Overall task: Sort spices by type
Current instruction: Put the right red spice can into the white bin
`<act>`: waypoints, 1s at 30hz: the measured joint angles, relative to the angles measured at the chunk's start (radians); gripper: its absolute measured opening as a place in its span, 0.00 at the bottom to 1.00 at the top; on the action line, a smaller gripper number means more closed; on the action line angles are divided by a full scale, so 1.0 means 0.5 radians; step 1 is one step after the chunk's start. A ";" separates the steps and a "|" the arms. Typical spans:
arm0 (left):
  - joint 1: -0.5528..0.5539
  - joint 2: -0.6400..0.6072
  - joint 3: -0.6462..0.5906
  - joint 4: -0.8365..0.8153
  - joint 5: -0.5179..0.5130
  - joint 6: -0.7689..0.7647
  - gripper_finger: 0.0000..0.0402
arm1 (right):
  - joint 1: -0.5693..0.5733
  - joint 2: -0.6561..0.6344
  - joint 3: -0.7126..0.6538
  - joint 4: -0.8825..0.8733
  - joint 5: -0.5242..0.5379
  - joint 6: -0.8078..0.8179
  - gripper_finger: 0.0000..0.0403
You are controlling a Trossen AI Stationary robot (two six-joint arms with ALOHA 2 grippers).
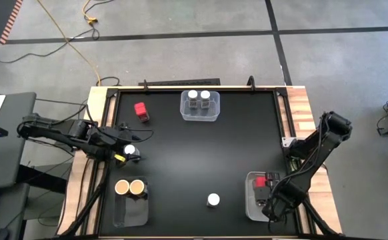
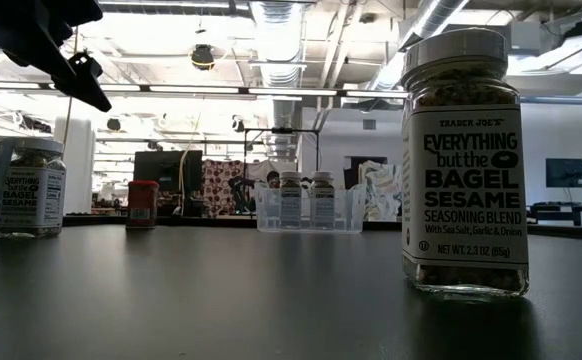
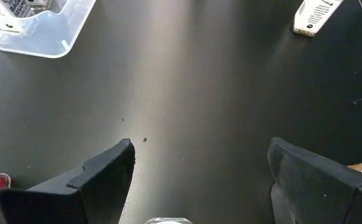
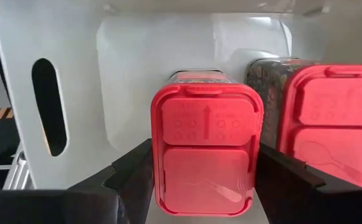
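The right pincer (image 4: 203, 180) sits down inside the clear bin (image 1: 253, 200) at the surface's near right corner, its fingers flanking a red boxy spice (image 4: 206, 149) beside another red one (image 4: 333, 124), and whether it grips or has let go cannot be told. The left pincer (image 1: 129, 153) hangs spread over a white-lidded jar (image 1: 130, 151) near the left edge, apparently lined up to take it. Grouping by kind shows already: two white-lidded jars (image 1: 199, 97) share the far bin (image 1: 200, 117), two tan-lidded jars (image 1: 129, 188) the near-left bin (image 1: 129, 210), while one red box (image 1: 141, 111) and two white-lidded jars (image 1: 213, 199) stand loose.

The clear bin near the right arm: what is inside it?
Inside this bin two red-lidded spice boxes show, one between the right hand's fingers. The arm hides whatever else lies there.
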 joint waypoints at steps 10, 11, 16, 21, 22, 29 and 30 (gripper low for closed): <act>-0.001 0.000 0.000 0.000 0.000 0.000 0.88 | 0.000 0.000 0.000 0.005 0.003 0.054 0.67; -0.001 0.000 0.000 0.000 0.000 0.001 0.88 | 0.000 0.000 0.000 0.008 0.004 0.036 0.67; -0.001 0.000 0.000 0.000 0.000 0.000 0.88 | 0.000 0.000 0.000 0.030 0.005 -0.026 0.67; -0.001 0.000 0.000 0.000 0.000 0.000 0.88 | 0.000 0.000 0.000 0.028 0.012 -0.053 0.67; -0.001 0.000 0.000 0.000 0.000 0.000 0.88 | 0.000 0.000 0.000 0.028 0.020 -0.053 0.67; -0.001 0.001 0.000 0.000 0.000 0.000 0.88 | 0.000 0.000 0.000 0.012 0.114 -0.053 0.67; -0.001 0.001 0.000 0.000 0.000 0.000 0.88 | 0.000 0.000 0.000 0.010 0.114 -0.053 0.67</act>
